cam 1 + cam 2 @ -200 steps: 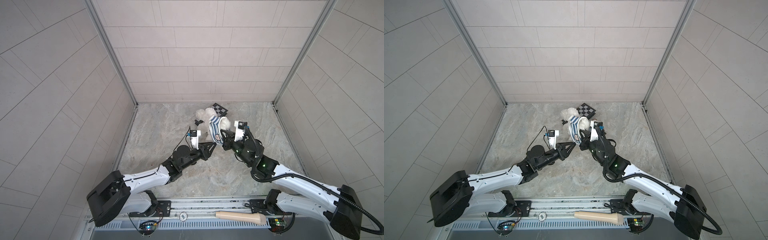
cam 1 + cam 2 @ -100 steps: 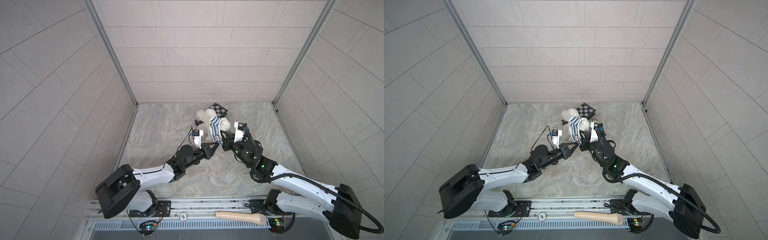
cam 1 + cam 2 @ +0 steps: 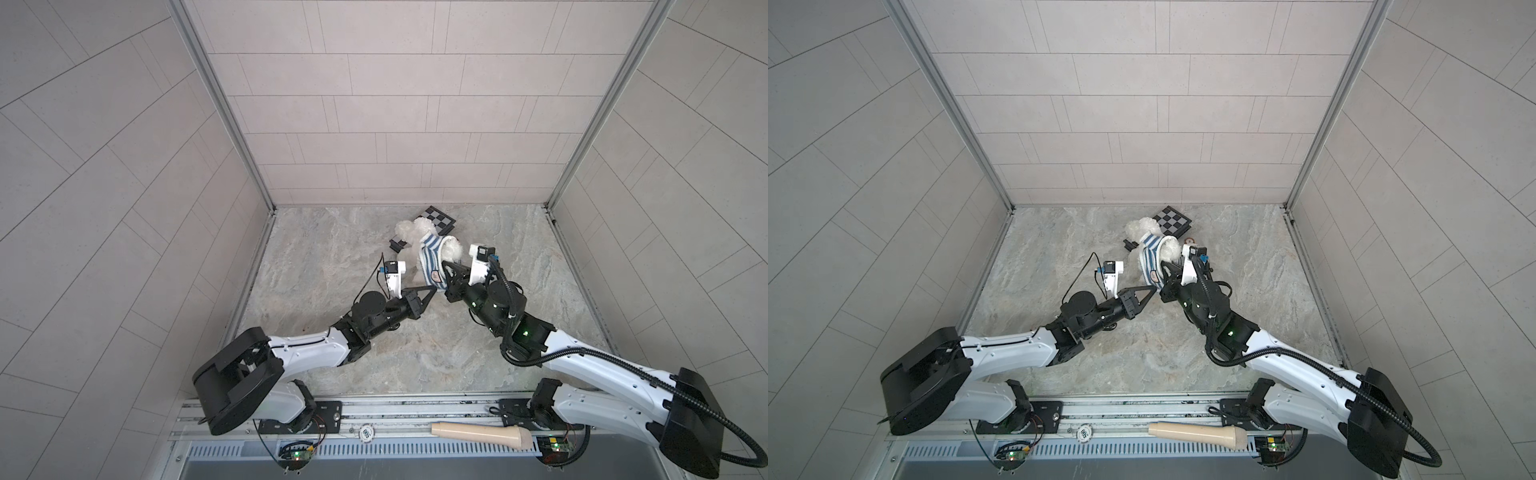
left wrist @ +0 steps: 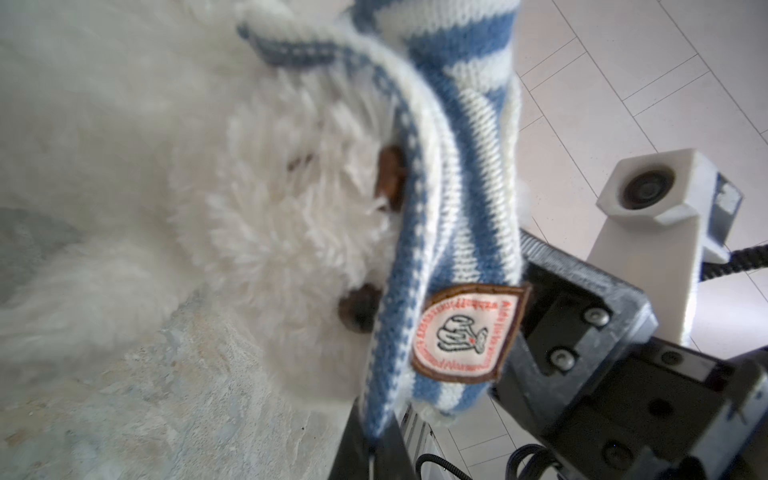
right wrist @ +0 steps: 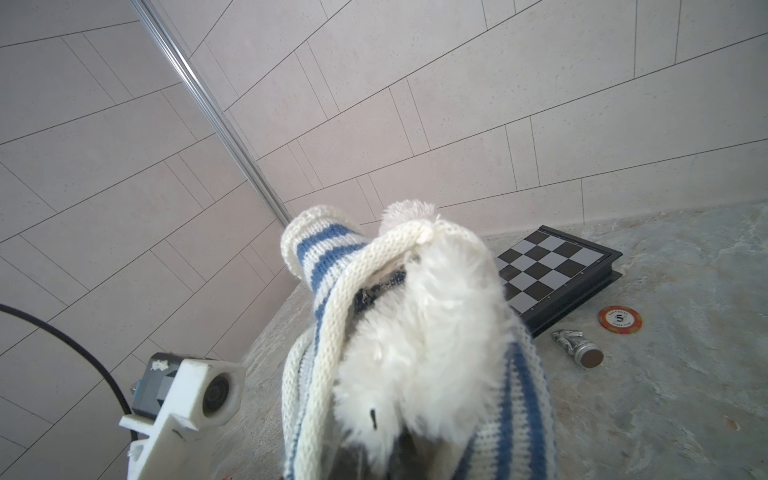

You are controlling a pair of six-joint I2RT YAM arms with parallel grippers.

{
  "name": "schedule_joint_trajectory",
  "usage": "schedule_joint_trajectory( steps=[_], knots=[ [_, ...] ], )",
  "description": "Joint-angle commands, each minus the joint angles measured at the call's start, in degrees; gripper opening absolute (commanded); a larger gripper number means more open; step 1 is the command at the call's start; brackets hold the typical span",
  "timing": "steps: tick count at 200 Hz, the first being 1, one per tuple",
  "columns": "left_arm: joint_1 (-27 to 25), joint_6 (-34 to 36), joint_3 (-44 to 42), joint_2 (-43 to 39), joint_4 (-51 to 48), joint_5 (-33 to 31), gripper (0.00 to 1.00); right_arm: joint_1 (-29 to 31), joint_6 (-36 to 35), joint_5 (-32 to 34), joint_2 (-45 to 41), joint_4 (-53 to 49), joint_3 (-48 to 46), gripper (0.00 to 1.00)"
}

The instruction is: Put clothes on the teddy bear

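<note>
The teddy bear (image 3: 408, 231) lies near the back of the floor, white and fluffy. Its face (image 4: 266, 232) shows in the left wrist view. The blue-and-white striped shirt (image 3: 432, 258) is draped over its head, crest badge (image 4: 465, 332) facing the left arm. My left gripper (image 3: 432, 291) is shut on the shirt's lower hem (image 4: 376, 419). From the other side, my right gripper (image 3: 448, 271) is shut at the shirt's opening. Its fingers are buried under white fur (image 5: 419, 332) and the knit fabric (image 5: 515, 415), so the pinch point is hidden.
An open chessboard (image 3: 437, 217) lies partly under the bear, with another corner showing past it. A red poker chip (image 5: 619, 319) and a fallen metal chess piece (image 5: 577, 348) lie right of the board. A beige handle (image 3: 478, 433) rests on the front rail. Tiled walls enclose three sides.
My left gripper has reached forward to the shirt and closed its jaws on the hem. The right gripper has stayed shut in the same place.
</note>
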Motion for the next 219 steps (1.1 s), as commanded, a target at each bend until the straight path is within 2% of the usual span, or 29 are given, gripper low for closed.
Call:
schedule_joint_trajectory(
  steps=[1, 22, 69, 91, 120, 135, 167, 219],
  knots=[
    [-0.82, 2.22, -1.42, -0.88, -4.81, 0.46, 0.0, 0.04, -0.69, 1.28, -2.0, 3.53, 0.28, 0.0],
    [-2.17, 7.85, 0.37, -0.19, -14.25, -2.33, 0.0, -0.01, -0.36, 0.19, -2.06, 4.39, 0.7, 0.0],
    [-1.95, 10.82, 4.0, 4.44, -16.33, -5.83, 0.0, 0.75, 2.24, -1.0, -2.44, 4.96, 1.65, 0.0],
    [-1.93, 10.73, 5.74, 6.12, -12.6, -3.29, 0.0, 2.51, 1.36, 1.07, -3.08, 4.71, 1.48, 0.0],
    [-4.52, 10.06, 5.43, 5.8, 0.45, 1.1, 0.0, 4.92, 1.76, 3.74, -2.28, 8.47, -1.31, 0.0],
    [-5.09, 10.06, 6.18, 7.02, 0.8, 2.68, 0.0, 5.42, 2.42, 4.47, -2.13, 10.49, -2.27, 0.0],
    [-4.32, 9.68, 5.68, 12.51, -2.15, -1.67, 0.0, 5.68, 3.1, 4.48, -2.5, 11.24, -1.88, 0.0],
    [0.86, 9.74, 4.29, 19.22, -2.86, -7.08, 0.0, 5.77, 5.6, 3.41, -5.32, 9.6, -0.86, 0.0]
  ],
)
